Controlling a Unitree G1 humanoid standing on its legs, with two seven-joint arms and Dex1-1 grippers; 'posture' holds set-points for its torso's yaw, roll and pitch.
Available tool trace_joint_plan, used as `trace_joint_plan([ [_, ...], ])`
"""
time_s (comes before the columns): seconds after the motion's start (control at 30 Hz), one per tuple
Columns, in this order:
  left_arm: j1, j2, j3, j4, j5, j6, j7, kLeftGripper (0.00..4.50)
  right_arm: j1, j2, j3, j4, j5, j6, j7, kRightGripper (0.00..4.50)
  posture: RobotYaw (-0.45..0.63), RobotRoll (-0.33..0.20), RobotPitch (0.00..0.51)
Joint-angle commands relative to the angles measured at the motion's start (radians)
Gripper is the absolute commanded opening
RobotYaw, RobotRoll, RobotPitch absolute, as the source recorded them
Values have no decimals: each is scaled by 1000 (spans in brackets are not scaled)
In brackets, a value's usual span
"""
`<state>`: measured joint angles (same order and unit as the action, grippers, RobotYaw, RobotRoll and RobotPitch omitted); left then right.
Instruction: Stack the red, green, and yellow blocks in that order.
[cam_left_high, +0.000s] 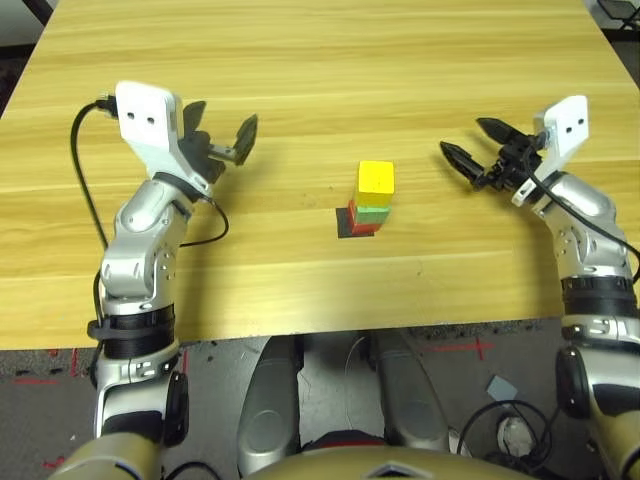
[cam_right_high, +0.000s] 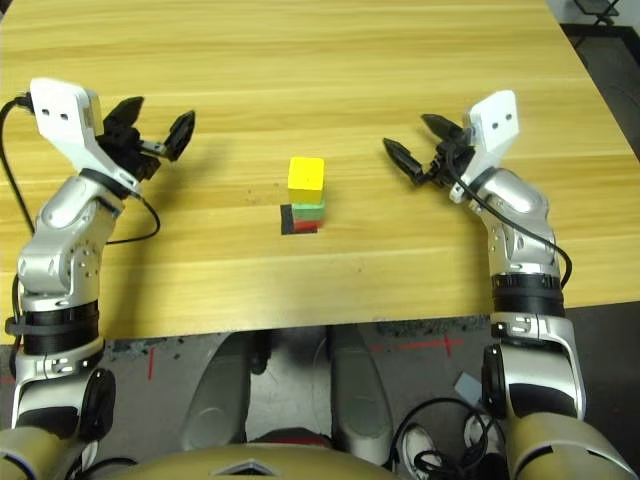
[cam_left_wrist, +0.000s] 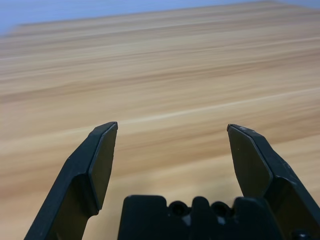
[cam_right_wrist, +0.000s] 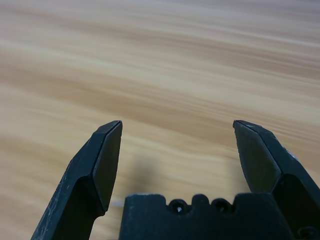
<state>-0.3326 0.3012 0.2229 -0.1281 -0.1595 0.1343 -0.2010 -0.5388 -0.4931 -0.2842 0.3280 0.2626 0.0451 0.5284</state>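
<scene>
Yellow block (cam_left_high: 376, 177) tops green block (cam_left_high: 372, 212) on what looks like the red block (cam_left_high: 360, 221); left gripper (cam_left_high: 220, 130) and right gripper (cam_left_high: 472, 145) stand well aside, jaws apart.

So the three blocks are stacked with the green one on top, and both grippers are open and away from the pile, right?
Not quite: the yellow block is on top, with the green block in the middle and the red block at the bottom, as the left eye view shows. The left gripper and right gripper are indeed open and away.
</scene>
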Motion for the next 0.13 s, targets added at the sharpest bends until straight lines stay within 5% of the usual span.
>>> trace_joint_plan([
  [0.03,37,-20,33,45,46,-115,71,4464,41,12,-32,0,-11,-28,-73,4500,136,-33,272],
  [0.13,41,-35,53,82,55,-152,117,4464,53,31,-38,-9,-5,-10,-128,4500,139,-36,270],
])
